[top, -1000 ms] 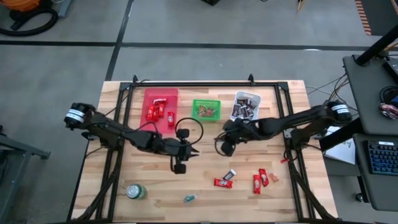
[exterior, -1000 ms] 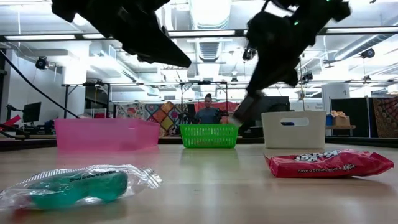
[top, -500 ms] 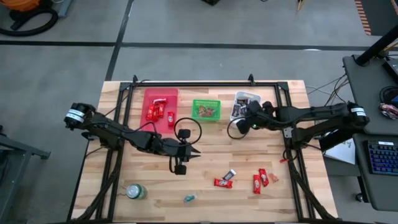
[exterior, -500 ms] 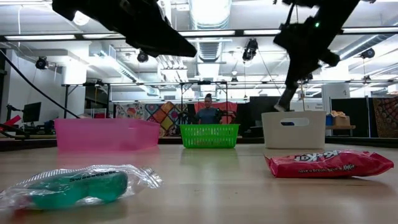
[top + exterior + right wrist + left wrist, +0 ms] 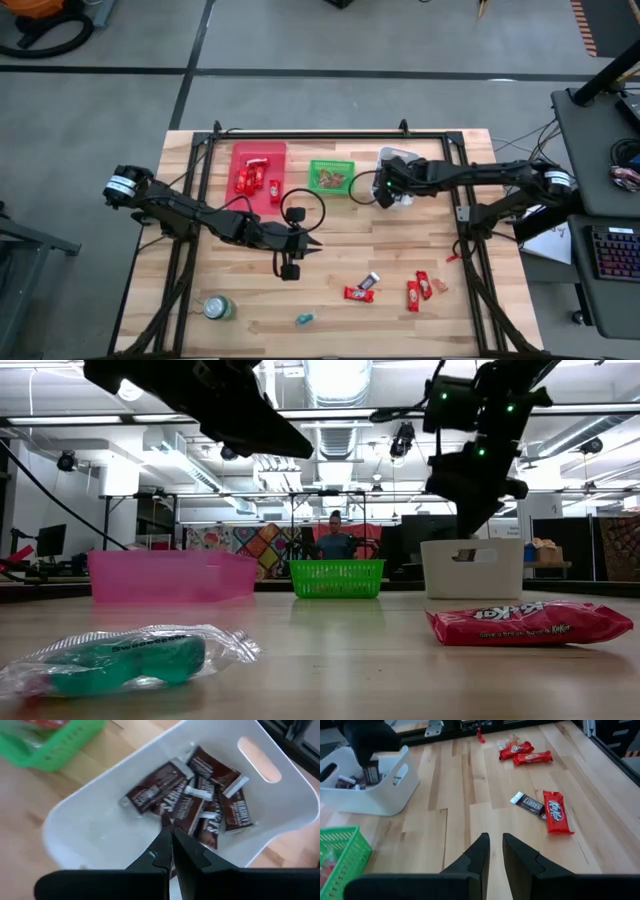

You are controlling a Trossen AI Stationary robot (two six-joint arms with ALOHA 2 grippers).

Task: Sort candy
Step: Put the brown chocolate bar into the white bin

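My right gripper hangs over the white bin at the far right, shut on a dark brown-and-silver candy. Several more brown candies lie on the bin's floor. My left gripper hovers above the table's middle, its fingers nearly together with nothing between them. Loose candy lies flat on the wood near the front: red ones, a brown one and a small teal one. My right gripper pinches the brown candy at its upper end between its two fingertips. The fingers slant down from the table's right side. The candy hangs below them, lifted clear, over the inside of the bin. The exact spot is hidden by the fingers.
A pink tray with red candies stands at the far left, and a green basket stands beside it. A round green can stands near the front left. Bare wood lies between the two grippers. A person stands far behind the table in the low view.
My right gripper has gone from the table's middle toward the far edge, to a place over the white bin, tipping more steeply downward. It has stayed shut, and the brown candy has travelled with it, hanging clear of the table.
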